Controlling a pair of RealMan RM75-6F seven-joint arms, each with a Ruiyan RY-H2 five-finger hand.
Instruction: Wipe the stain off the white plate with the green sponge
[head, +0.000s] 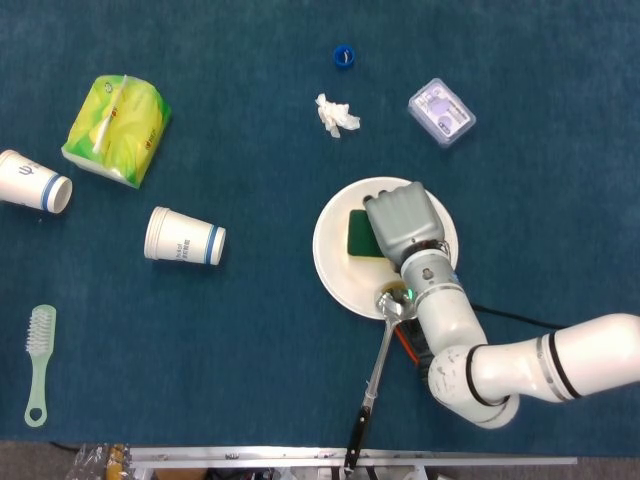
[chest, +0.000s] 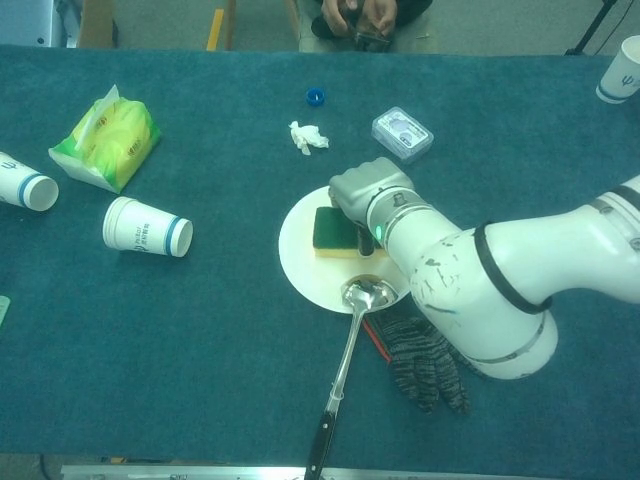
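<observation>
Teal-carpeted tabletop (head: 250, 330) carries a round white plate (head: 335, 265); the white robot right hand (head: 402, 222) presses down with fingers clamped on a rectangular green sponge (head: 359, 234) lying on the plate's middle.

Right hand (head: 402, 222), fingers (chest: 349, 193) curled downward, arm bent.
</observation>
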